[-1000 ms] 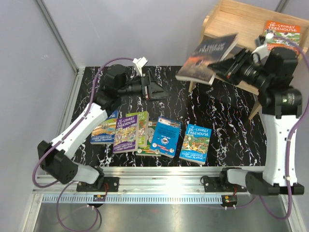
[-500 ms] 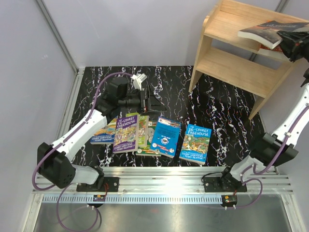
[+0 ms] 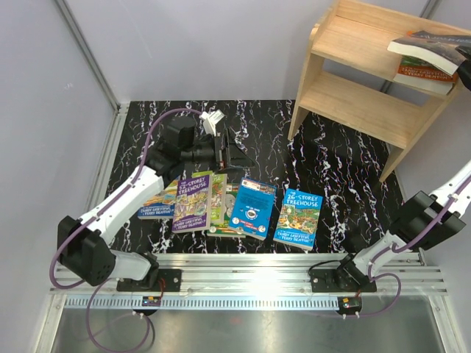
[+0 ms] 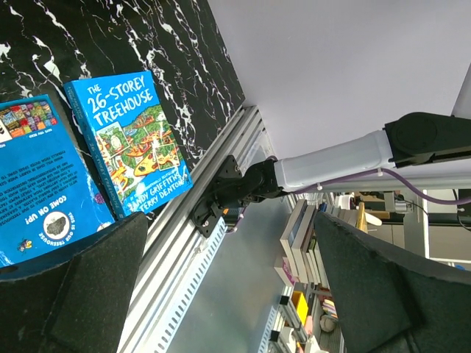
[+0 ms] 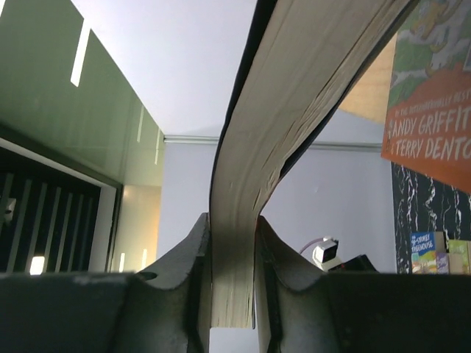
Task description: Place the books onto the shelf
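Observation:
The dark book [image 3: 425,44] hangs tilted over the right end of the shelf's [image 3: 353,95] upper tier, just above an orange book [image 3: 422,71] lying there. My right gripper [image 3: 461,60], at the frame's right edge, is shut on it. In the right wrist view both fingers [image 5: 193,257] pinch the dark book's page edge [image 5: 287,95], with the orange book [image 5: 430,110] beside it. Several bright books lie in a row on the table: purple [image 3: 193,202], green [image 3: 218,198], a blue back cover [image 3: 252,208] and a blue Treehouse book [image 3: 298,218]. My left gripper [image 3: 235,156] hovers open above them, holding nothing.
The table top is black marble [image 3: 346,176] with an aluminium rail [image 3: 250,279] along its near edge. Grey walls close off the left and the back. In the left wrist view the blue Treehouse book [image 4: 132,147] lies by the rail, next to the right arm's base [image 4: 235,191].
My right arm has swung the dark book from in front of the shelf up and right, over the upper tier. The left gripper has opened a little wider and moved down a little.

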`<state>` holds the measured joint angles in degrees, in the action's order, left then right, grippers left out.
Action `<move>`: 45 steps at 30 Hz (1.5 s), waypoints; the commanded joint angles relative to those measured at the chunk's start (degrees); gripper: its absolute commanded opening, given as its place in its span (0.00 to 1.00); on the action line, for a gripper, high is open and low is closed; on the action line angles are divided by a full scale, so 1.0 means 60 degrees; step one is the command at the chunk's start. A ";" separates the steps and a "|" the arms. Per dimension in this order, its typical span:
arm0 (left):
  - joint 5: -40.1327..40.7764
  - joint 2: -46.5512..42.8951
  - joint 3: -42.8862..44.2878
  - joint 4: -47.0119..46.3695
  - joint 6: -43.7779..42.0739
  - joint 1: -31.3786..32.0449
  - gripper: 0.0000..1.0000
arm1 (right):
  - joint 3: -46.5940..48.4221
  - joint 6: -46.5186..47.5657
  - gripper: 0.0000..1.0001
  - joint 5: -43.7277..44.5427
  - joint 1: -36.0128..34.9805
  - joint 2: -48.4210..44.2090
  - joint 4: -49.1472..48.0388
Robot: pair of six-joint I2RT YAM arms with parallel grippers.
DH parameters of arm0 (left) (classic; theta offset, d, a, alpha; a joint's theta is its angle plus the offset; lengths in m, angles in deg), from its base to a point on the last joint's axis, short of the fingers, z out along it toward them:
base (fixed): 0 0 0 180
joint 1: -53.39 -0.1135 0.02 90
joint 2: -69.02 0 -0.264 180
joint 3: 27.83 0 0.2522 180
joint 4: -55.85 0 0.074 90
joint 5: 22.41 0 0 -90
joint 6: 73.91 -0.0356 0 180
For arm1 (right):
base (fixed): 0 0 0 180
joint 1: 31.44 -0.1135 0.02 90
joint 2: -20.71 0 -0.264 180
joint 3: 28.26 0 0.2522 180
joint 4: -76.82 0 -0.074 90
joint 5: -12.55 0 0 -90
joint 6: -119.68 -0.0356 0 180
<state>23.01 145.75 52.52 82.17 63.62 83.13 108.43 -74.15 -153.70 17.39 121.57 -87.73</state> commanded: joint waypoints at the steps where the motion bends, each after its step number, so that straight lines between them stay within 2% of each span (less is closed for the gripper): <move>1: 0.0003 0.0175 0.0210 -0.0452 0.0106 -0.0005 0.99 | -0.0156 -0.0946 0.33 -0.0007 0.0503 -0.0755 -0.1673; 3: -0.0027 0.0220 0.0240 -0.0438 0.0092 -0.0005 0.99 | -0.0419 -0.0962 0.37 -0.0051 0.0532 -0.0916 -0.1659; 6: 0.0002 0.0220 0.0226 -0.0423 0.0106 -0.0005 0.99 | -0.0974 -0.0830 0.38 -0.0109 0.0547 -0.1135 -0.1295; 10: -0.0012 0.0161 0.0123 -0.0423 0.0092 -0.0019 0.99 | -0.1709 -0.0683 0.46 -0.0051 0.0547 -0.1429 -0.0942; 13: 0.0003 0.0146 0.0064 -0.0408 0.0121 -0.0019 0.99 | -0.1549 -0.0099 0.49 0.0022 0.0561 -0.1429 0.0138; 16: -0.0012 0.0161 -0.0009 -0.0423 0.0121 -0.0005 0.99 | -0.1855 0.0182 0.37 0.0198 0.0634 -0.1574 0.0860; 17: -0.0041 0.0161 -0.0009 -0.0408 0.0121 -0.0019 0.99 | -0.2161 0.0138 0.18 0.0285 0.0649 -0.1619 0.0802; 20: -0.0070 0.0176 -0.0024 -0.0423 0.0106 -0.0005 0.99 | -0.2354 0.0064 0.01 0.0359 0.0664 -0.1663 0.0641; 21: -0.0070 0.0190 -0.0024 -0.0408 0.0063 -0.0019 0.99 | -0.2340 0.0093 0.00 0.0359 0.0664 -0.1649 0.0684; 24: -0.0129 0.0249 -0.0067 -0.0364 0.0018 -0.0020 0.99 | -0.2135 0.0604 0.00 0.0447 0.0664 -0.1590 0.1312; 25: -0.0144 0.0278 -0.0068 -0.0393 0.0033 -0.0005 0.99 | -0.2048 0.1114 0.00 0.0520 0.0693 -0.1547 0.2097; 27: -0.0202 0.0366 -0.0053 -0.0394 0.0047 -0.0020 0.99 | -0.1827 0.1454 0.00 0.0856 0.0693 -0.1459 0.2616; 36: -0.0290 0.0381 -0.0023 -0.0232 -0.0099 -0.0005 0.99 | -0.1652 0.0812 0.00 0.1956 0.0708 -0.0786 0.1988; 41: -0.0305 0.0366 -0.0184 -0.0349 -0.0026 -0.0020 0.99 | -0.1256 0.1148 0.00 0.2614 0.0708 -0.0682 0.2369; 44: -0.0349 0.0410 -0.0200 -0.0423 -0.0011 -0.0005 0.99 | -0.1183 0.1104 0.04 0.2776 0.0708 -0.0463 0.2311; 45: -0.0363 0.0425 -0.0199 -0.0423 -0.0011 -0.0005 0.99 | -0.1139 0.1090 0.11 0.2791 0.0708 -0.0332 0.2325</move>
<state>22.60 148.27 51.43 81.95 63.92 83.13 99.51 -66.26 -145.90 19.71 116.52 -73.50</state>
